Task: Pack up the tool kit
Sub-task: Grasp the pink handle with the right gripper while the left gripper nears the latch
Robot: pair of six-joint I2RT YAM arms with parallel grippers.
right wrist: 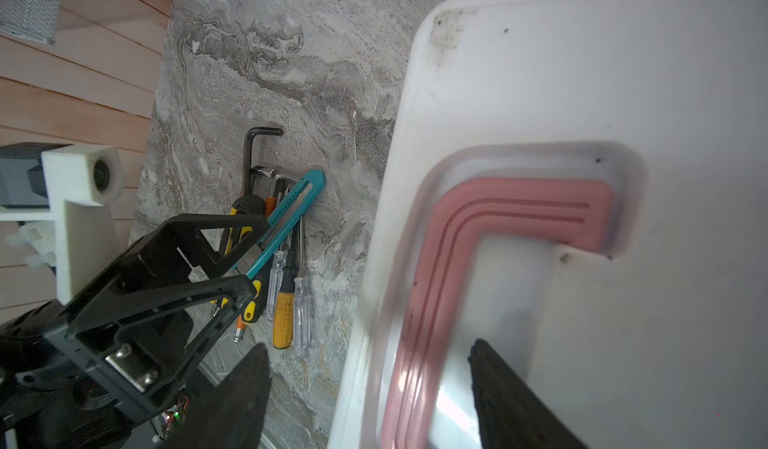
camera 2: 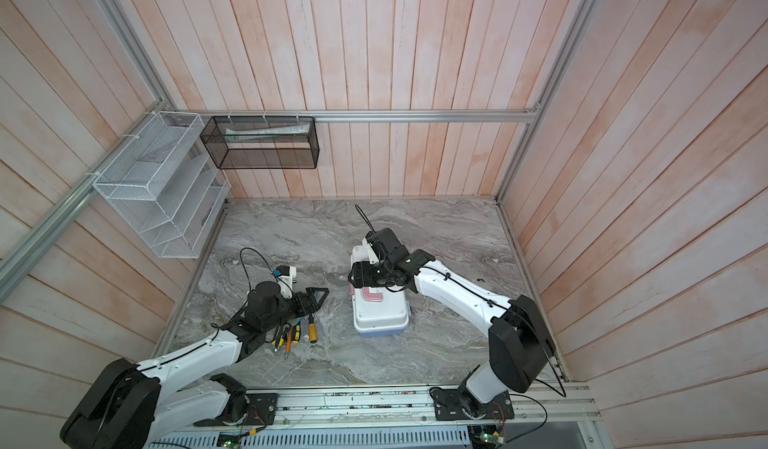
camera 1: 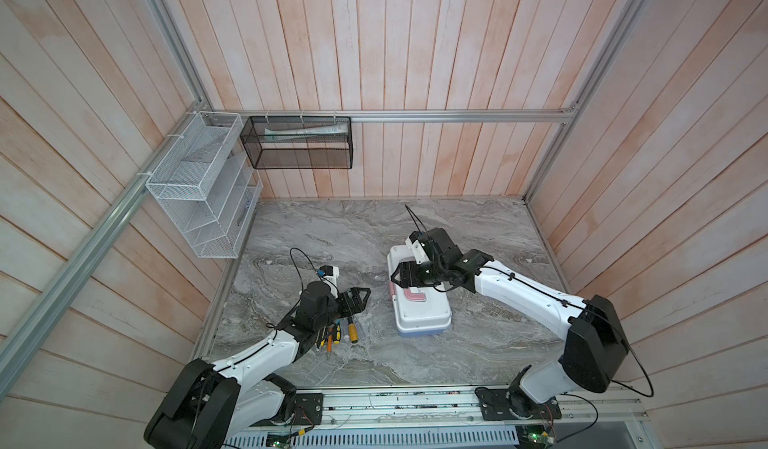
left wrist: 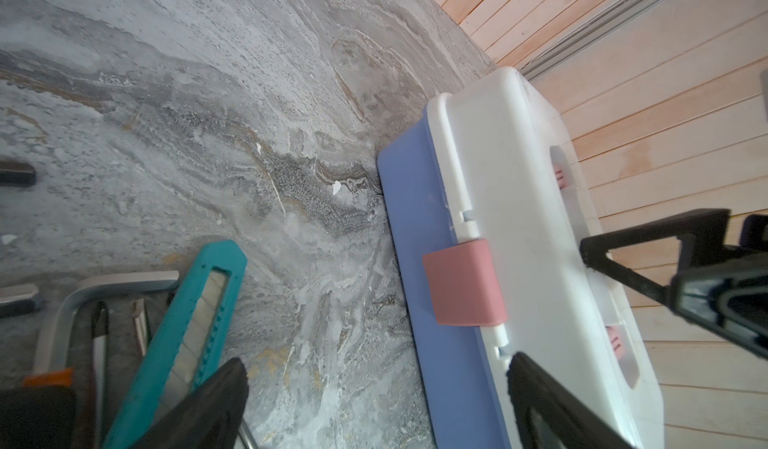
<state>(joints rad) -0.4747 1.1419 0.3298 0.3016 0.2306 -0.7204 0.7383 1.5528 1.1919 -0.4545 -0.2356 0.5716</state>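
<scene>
Overhead, in both top views, our shut toolbox [camera 1: 419, 307] runs lengthwise away from us, under our right gripper [camera 1: 394, 277], jaws apart, empty; our left gripper [camera 1: 362, 296], wide open, points at it over loose tools [camera 1: 338, 335]. Left wrist: smooth pink latch [left wrist: 465, 282] on matte blue base [left wrist: 411, 226]. Right wrist: ribbed pink handle [right wrist: 457, 235] recessed in glossy white lid [right wrist: 623, 93].

Top views overhead, whole table [camera 1: 332, 235]; wrists close, sharing toolbox [left wrist: 519, 176].
</scene>
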